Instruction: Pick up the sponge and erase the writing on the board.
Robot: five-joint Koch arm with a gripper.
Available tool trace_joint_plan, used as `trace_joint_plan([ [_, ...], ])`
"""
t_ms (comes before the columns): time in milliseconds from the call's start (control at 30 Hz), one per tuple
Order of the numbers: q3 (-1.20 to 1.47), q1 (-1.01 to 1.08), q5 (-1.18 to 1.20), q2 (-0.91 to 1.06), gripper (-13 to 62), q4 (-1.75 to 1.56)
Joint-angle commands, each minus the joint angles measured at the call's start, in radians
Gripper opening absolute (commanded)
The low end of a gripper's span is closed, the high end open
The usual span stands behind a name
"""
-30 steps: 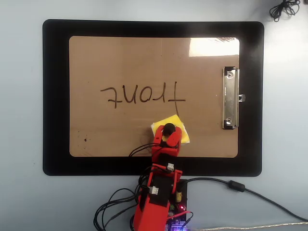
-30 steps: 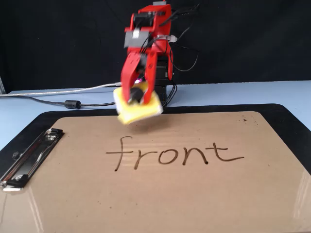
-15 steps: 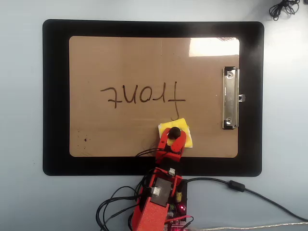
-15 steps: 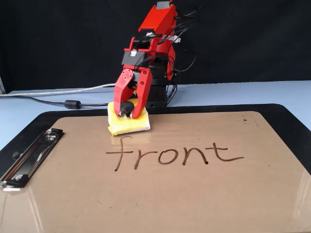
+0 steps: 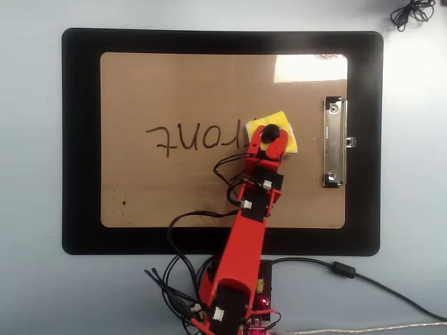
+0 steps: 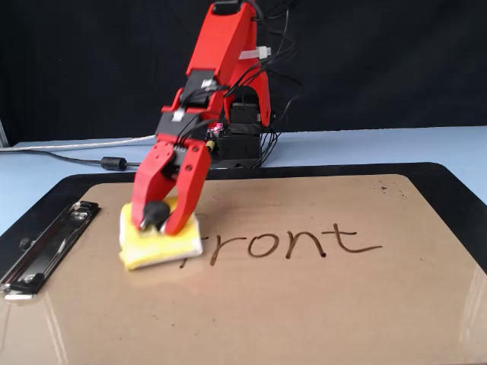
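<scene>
We have the fingers (image 5: 271,132) clamped on the sponge (image 5: 288,134), centre-right on the board (image 5: 188,84); the writing (image 5: 199,137) runs leftward from it, long axis across the frame.

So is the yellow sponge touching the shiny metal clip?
No, in the overhead view the sponge lies apart from the clip, with bare board between them.
</scene>
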Motion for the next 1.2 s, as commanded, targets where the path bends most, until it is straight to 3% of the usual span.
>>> trace_joint_plan([
  [0,0.060,0.011,-0.035,0.075,-8.0,0.029],
  [233,0.565,0.025,-0.044,0.577,-8.0,0.035],
  [333,0.597,0.020,-0.106,0.580,-8.0,0.025],
  [433,0.509,0.006,-0.170,0.433,-8.0,-0.046],
  [633,0.058,-0.077,-0.199,-0.140,-8.0,-0.247],
  [700,0.005,-0.074,-0.199,-0.160,-8.0,-0.239],
  [800,0.167,-0.055,-0.196,-0.026,-8.0,-0.233],
  [1033,0.730,-0.015,-0.199,0.569,-8.0,-0.233],
  [1167,0.701,-0.023,-0.202,0.543,-8.0,-0.242],
])
